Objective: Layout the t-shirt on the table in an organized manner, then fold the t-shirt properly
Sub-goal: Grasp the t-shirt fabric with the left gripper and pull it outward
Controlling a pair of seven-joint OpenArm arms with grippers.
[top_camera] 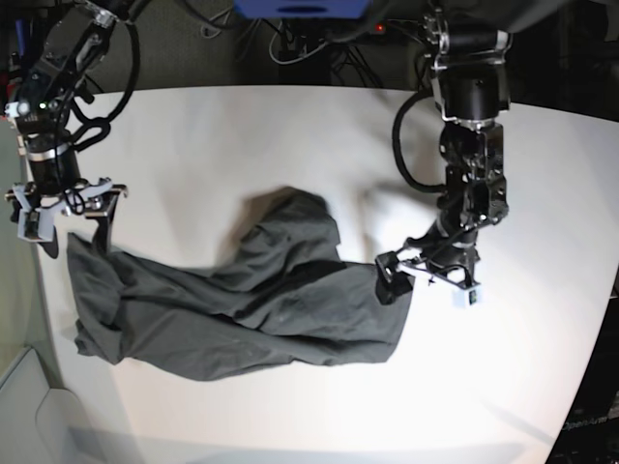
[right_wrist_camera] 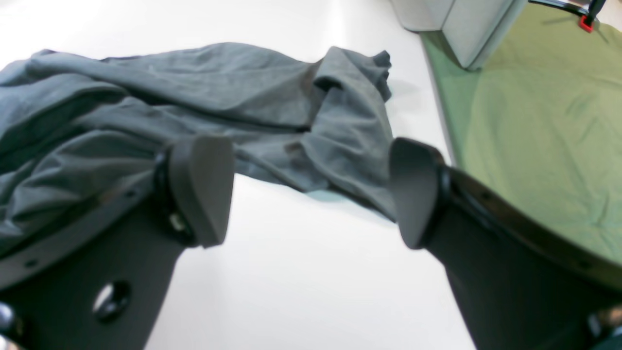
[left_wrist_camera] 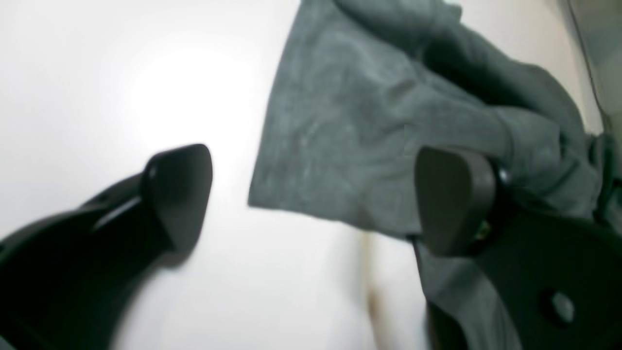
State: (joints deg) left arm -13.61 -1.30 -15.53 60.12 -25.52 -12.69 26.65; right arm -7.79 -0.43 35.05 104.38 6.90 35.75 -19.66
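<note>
While both gape empty, t-shirt (top_camera: 242, 309) between left tool (top_camera: 428, 280) and right tool (top_camera: 66, 208)

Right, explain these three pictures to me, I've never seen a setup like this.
This is a robot with two arms working at a white table. The base picture looks down on the whole scene. The other two come from cameras mounted on each wrist, looking out past that arm's pincer. A dark grey t-shirt lies crumpled on the table, not yet spread flat. The left pincer sits at one edge of the shirt, on the right of the base picture. The right pincer is at the opposite end. Both stand open and neither holds anything. In the left wrist picture, the shirt lies just beyond the open pincer.
</note>
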